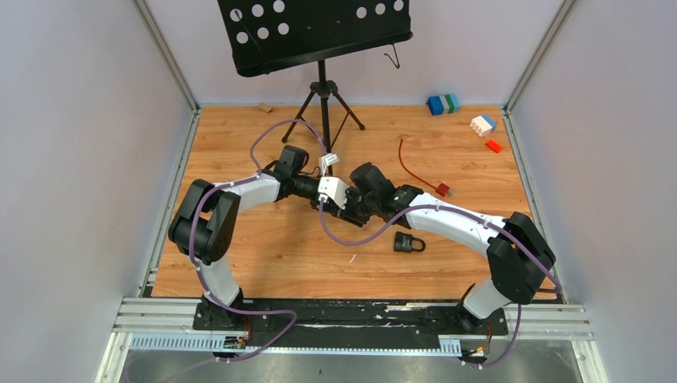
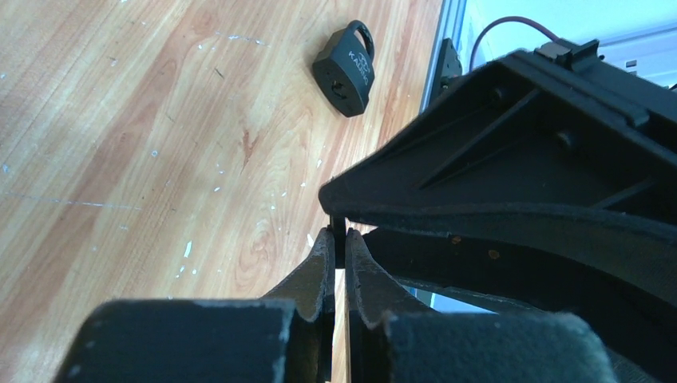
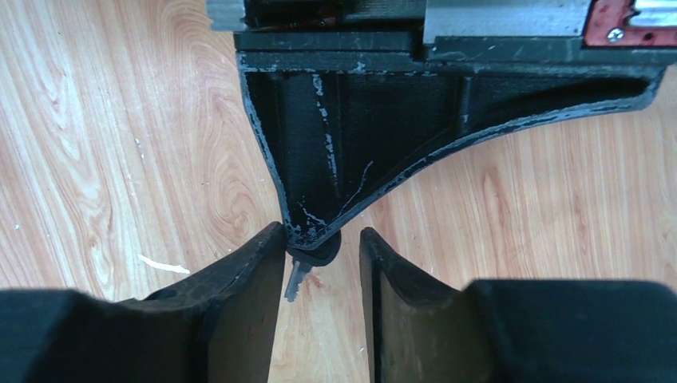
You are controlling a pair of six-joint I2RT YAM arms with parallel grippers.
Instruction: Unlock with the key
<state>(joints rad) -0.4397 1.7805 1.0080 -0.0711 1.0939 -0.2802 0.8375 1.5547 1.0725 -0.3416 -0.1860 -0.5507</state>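
A black padlock point(image 1: 409, 243) lies on the wooden table near the front right, and shows in the left wrist view point(image 2: 347, 68) too. The two grippers meet tip to tip above the table's middle. My left gripper point(image 1: 349, 206) point(image 2: 338, 235) is shut on the key point(image 2: 338, 230), which it pinches edge-on by the black head. In the right wrist view the key point(image 3: 307, 263) hangs from the left finger with its metal blade pointing down. My right gripper point(image 1: 363, 209) point(image 3: 321, 233) is open, with one finger on each side of the key's head; whether they touch it I cannot tell.
A black music stand point(image 1: 319, 88) stands at the back centre. A red cable point(image 1: 415, 171) lies right of centre. Toy bricks point(image 1: 443, 104) point(image 1: 482, 124) point(image 1: 493, 146) sit at the back right. Grey walls close in the left and right sides.
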